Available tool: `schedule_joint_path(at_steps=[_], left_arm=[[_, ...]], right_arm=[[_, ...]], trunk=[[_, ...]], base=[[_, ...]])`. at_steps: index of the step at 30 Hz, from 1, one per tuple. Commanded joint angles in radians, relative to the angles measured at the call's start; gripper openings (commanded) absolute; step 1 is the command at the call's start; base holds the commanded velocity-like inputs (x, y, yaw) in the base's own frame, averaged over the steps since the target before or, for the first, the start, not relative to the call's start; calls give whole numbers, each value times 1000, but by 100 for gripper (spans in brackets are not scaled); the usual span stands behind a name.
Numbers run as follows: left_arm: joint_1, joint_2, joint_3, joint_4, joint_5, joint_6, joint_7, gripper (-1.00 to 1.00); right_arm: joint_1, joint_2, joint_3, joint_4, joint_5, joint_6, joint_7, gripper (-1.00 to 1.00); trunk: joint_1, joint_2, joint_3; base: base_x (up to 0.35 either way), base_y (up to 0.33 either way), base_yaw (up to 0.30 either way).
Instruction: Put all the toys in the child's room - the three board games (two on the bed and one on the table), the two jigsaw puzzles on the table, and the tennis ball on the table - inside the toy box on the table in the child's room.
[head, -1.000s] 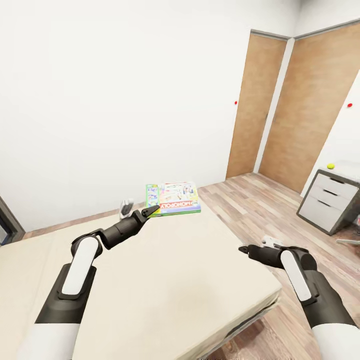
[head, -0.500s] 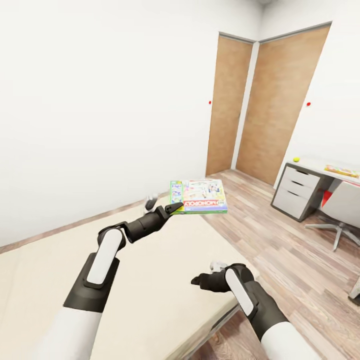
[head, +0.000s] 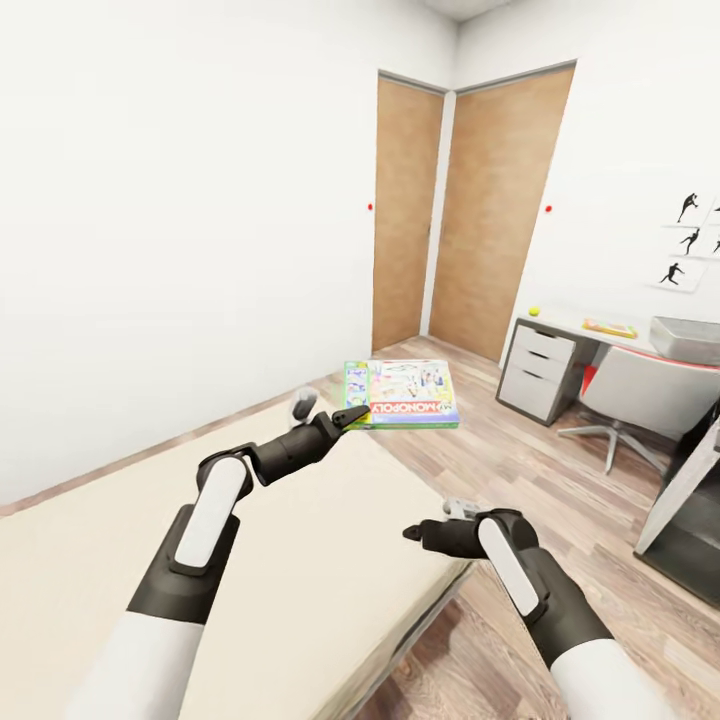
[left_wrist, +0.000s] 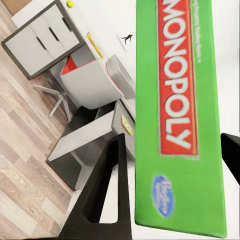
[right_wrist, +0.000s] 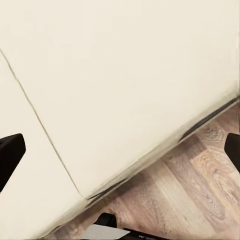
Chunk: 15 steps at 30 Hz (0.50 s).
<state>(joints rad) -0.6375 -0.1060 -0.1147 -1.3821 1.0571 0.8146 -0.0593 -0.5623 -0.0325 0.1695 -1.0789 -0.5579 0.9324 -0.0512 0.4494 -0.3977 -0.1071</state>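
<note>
From the head camera, my left end effector (head: 352, 415) gripped the Monopoly box (head: 404, 394) past the bed's edge; open floor (head: 520, 480) led to the desk (head: 570, 326) and toy box (head: 688, 338). Left wrist: Monopoly clamped. Right wrist: right end effector (right_wrist: 120, 150) spread wide over the bed edge.

The Monopoly box (head: 412, 394) looks like printed card with a smooth, faintly glossy face, its green edge (left_wrist: 180, 115) just as slick. The left tool (head: 348, 416) holding it is matt black plastic. Near it, the bed (head: 300, 560) wears plain beige cloth, flat and matt, seamed across (right_wrist: 45, 130). Beside the bed, the floor (head: 520, 470) is streaky wood plank with a low sheen. Beyond the floor stand grainy brown wood doors (head: 455, 205) and a bench (head: 545, 360) fronted with smooth pale grey drawers.
</note>
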Motion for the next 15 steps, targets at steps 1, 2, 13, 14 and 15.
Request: schedule_joint_path(at_steps=[1, 2, 13, 14, 15], left_arm=[[0, 0, 2, -1, 1, 4, -6, -100], [0, 1, 2, -1, 2, 4, -7, -100], [3, 7, 8, -3, 1, 7, -10, -100], [3, 7, 8, -3, 1, 7, -10, -100], [3, 8, 8, -3, 0, 7, -10, -100]], right_arm=[[-1, -2, -3, -3, -8, 4, -5, 100], [0, -3, -7, -5, -10, 6, -6, 100], [0, -6, -21, -11, -19, 15, -7, 100], [0, -5, -20, -11, -19, 16, -7, 100], [1, -5, -19, -12, -19, 16, -7, 100]], trunk=[[1, -2, -2], [1, -2, -1], [1, -2, 4], [1, -2, 4], [1, -2, 5]], base=[[0, 0, -290], [0, 0, -290], [0, 0, -290], [0, 0, -290], [0, 0, -290]])
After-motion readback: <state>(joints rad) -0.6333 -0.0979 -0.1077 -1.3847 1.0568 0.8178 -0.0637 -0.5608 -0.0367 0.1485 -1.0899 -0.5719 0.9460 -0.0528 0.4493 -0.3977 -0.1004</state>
